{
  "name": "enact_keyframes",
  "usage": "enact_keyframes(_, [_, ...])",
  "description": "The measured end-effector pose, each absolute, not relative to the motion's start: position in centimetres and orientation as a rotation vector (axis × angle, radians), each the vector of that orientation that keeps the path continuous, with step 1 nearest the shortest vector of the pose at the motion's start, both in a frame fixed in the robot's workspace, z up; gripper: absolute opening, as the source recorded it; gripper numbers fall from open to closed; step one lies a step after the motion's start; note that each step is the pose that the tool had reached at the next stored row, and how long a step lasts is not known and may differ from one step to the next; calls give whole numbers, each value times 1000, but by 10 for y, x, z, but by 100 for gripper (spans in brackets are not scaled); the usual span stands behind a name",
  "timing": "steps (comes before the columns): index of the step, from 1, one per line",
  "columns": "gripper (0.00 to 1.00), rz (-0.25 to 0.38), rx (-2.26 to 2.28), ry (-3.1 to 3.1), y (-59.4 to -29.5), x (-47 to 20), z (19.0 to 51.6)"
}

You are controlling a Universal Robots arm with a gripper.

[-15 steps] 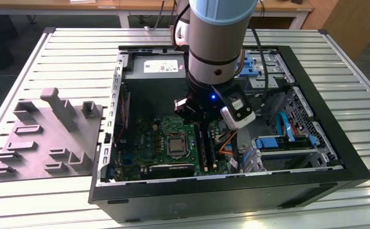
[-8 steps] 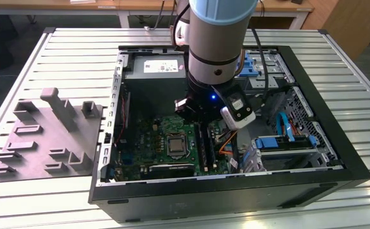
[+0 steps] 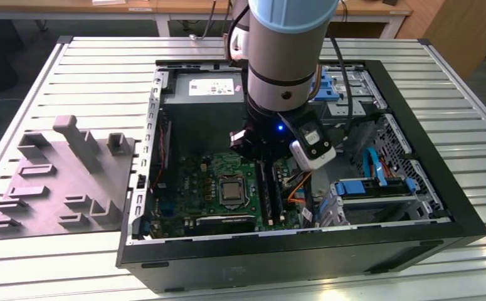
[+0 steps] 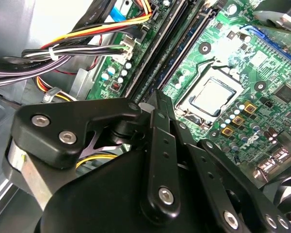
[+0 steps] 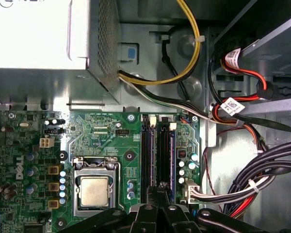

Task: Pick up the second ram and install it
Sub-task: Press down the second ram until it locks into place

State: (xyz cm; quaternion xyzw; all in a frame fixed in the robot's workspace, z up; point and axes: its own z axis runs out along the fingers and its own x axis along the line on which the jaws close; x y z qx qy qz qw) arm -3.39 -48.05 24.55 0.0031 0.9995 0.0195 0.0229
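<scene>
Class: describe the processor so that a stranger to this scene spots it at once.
Find the open black computer case on the slatted metal table, then the green motherboard on its floor. The processor is its only plain silver square, metal-framed, beside the long black memory slots.

You are looking at a green motherboard (image 5: 106,141) dotted with black slots (image 5: 155,155), a silver processor (image 5: 94,191), yellow, red and black cables (image 5: 194,53), a black case (image 3: 310,251), a grey ribbed counter (image 3: 100,75) and a black hand (image 4: 155,145).
</scene>
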Motion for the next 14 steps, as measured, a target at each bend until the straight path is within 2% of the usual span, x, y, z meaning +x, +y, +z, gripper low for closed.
enact_keyframes(14, [11,63,10,3095,-473,-34,245])
